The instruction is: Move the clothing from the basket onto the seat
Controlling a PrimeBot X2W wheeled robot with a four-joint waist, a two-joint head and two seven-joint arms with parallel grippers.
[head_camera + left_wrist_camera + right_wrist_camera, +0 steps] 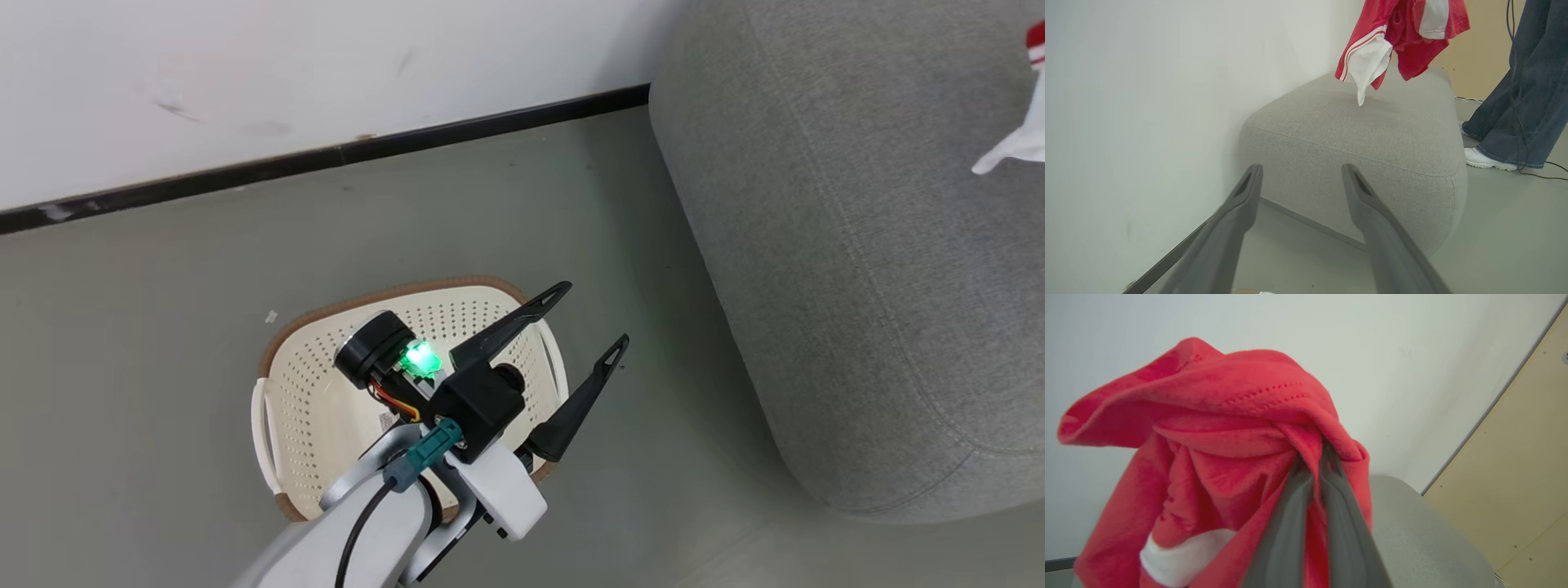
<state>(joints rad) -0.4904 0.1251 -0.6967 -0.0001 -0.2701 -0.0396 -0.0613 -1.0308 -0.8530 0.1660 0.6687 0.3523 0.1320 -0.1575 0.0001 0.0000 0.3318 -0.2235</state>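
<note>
On a grey floor (pixel 163 327) by a white wall, the right tool (pixel 1314 465) is pinched shut on a fold of the clothing (pixel 1216 428), which hangs over the seat (pixel 1355 134). The left tool (pixel 593 313) is spread open and empty above the basket (pixel 306 392) (no red showing in it). The lift-out looks done; lowering and letting go are left.

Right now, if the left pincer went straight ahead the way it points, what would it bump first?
Probably the seat: the open left pincer points at its rounded grey end, and nothing shows in between. How far off is hard to tell.
</note>
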